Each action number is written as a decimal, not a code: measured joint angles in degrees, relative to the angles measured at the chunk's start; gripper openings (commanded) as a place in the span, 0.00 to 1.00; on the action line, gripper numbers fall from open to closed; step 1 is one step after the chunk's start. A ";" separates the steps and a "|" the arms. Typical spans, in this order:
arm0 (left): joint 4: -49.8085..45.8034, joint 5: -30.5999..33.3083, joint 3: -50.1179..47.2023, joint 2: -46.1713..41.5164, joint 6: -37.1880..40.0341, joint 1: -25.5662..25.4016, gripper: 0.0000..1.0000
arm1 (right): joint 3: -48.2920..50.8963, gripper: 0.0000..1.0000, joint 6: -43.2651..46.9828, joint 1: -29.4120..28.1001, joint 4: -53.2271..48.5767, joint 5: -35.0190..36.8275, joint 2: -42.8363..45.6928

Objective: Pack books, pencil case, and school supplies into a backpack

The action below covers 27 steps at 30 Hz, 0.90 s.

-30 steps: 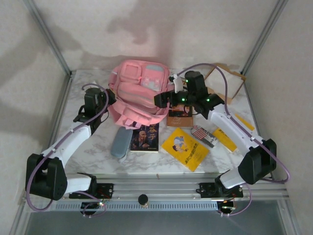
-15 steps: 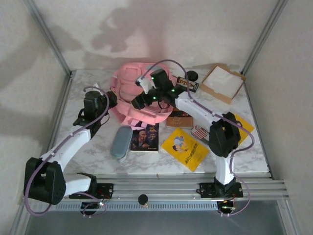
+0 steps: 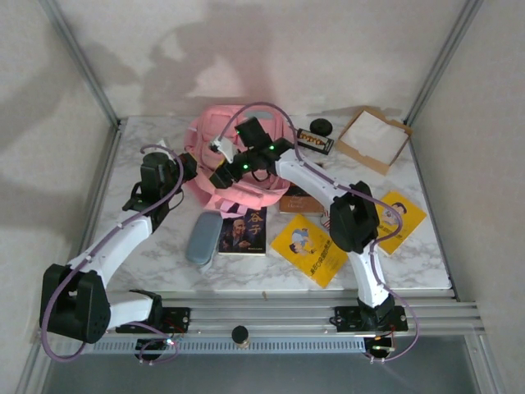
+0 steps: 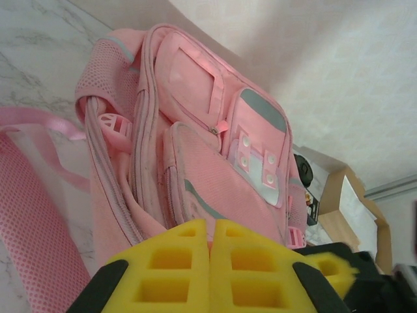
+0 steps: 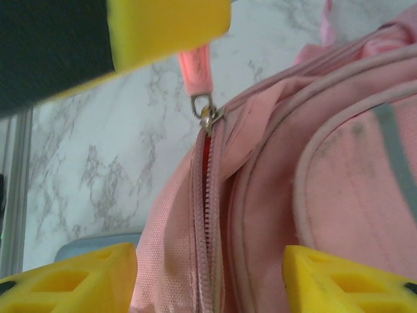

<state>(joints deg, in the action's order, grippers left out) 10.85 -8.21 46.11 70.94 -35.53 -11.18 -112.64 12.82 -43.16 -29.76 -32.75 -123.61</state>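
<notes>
Right arm crosses above the backpack; books and pencil case crowd its near side; front strip of counter lies open.

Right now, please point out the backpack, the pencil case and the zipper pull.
backpack [image 4: 202, 176], left wrist view, on its front pocket.
pencil case [image 3: 203, 238], top external view, on its middle.
zipper pull [image 5: 195, 70], right wrist view, on the pink tab.

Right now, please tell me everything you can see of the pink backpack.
The backpack is pink fabric with pale grey-blue panels, front pockets and pink straps. It lies front up on the marble table. Its main zip is slightly parted below the pink pull tab, showing red inside. The right gripper straddles that zipped edge, jaws apart. The shut left gripper is by the tab; a grip is unclear.
</notes>
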 measured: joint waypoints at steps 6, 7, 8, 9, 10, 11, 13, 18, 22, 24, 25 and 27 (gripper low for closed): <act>-0.42 0.04 0.00 0.02 0.00 0.02 0.00 | -5.68 0.40 0.94 -0.66 -3.08 -0.76 -4.61; -0.44 0.09 0.00 0.02 -0.02 0.02 0.00 | -6.01 0.35 0.98 -0.66 -3.10 -0.98 -4.90; -0.46 0.17 0.00 0.02 -0.02 0.02 0.00 | -6.21 0.27 1.09 -0.66 -3.21 -1.27 -5.05; -0.68 0.24 0.04 0.02 -0.02 0.00 0.00 | -6.25 0.21 1.27 -0.68 -3.37 -1.36 -5.07; -1.09 0.24 0.20 0.02 -0.04 0.00 0.00 | -6.25 0.17 1.36 -0.66 -3.43 -1.36 -5.07; -1.62 0.26 0.42 0.02 -0.07 0.00 0.00 | -6.25 0.14 1.62 -0.66 -3.52 -1.38 -5.07; -2.60 0.55 0.81 0.02 -0.22 0.00 0.00 | -6.23 0.05 2.03 -0.68 -3.61 -1.86 -5.07; -4.61 1.44 1.57 0.02 -0.55 -0.02 0.00 | -6.23 0.00 3.13 -1.14 -3.65 -2.01 -5.07; -5.22 2.05 1.81 0.04 -0.94 -0.04 0.00 | -6.16 0.00 3.45 -1.14 -3.43 -1.99 -5.03; -5.64 2.54 1.81 0.04 -1.55 -0.02 0.00 | -5.49 0.00 3.56 -1.14 -2.91 -1.86 -4.52; -5.81 2.78 1.81 0.04 -2.01 0.04 0.00 | -4.76 0.00 3.54 -1.14 -2.38 -1.73 -4.04; -6.19 2.64 1.90 0.31 -3.41 0.57 0.00 | -2.84 0.00 3.54 -1.20 -1.25 -1.40 -2.64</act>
<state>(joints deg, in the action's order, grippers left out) 4.67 -5.56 48.01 71.24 -38.94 -10.61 -115.48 16.36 -44.36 -31.00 -34.15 -126.26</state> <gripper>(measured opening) 0.041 0.057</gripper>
